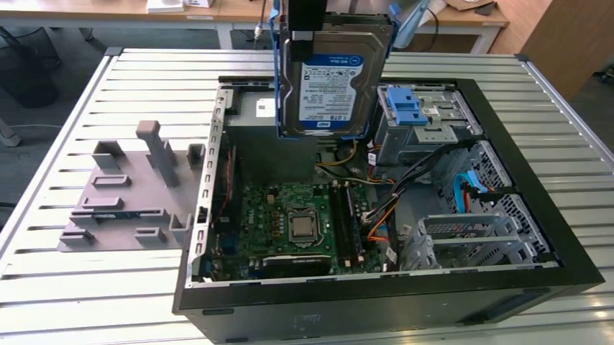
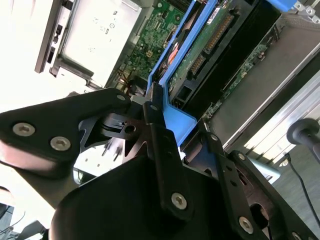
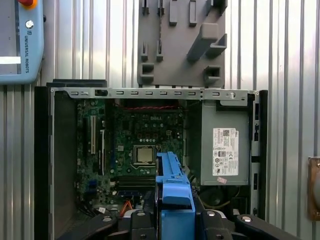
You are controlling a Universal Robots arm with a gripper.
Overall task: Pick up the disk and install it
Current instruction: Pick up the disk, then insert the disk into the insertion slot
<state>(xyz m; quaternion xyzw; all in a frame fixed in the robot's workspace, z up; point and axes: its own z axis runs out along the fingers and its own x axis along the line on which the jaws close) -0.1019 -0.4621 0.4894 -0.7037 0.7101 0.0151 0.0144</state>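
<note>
Black sheet metal comes first: the near wall of the open computer case, lying on its side on the slatted metal surface. Just past it, down in the case, is the green circuit board with its bare square chip. Off to the exterior view's left, out on the surface, sits a grey plastic holder with its pegs and slots.

Further back, on the exterior view's right, is the metal cage with the blue latch. I'd say nothing has gone into it yet. The grey box with the white sticker is fixed in the rear corner.

Farthest off and highest is the disk. It hangs upright on edge, label toward the exterior view, clear of the surface and above the rear of the case, just beside the cage on the exterior view's left. The claw is clamped narrow on the blue bracket around the disk, and one black finger presses flat against the plastic in the second wrist view.

By my reckoning the picking up is done. The installing is not: the disk is in the air and seated nowhere.
</note>
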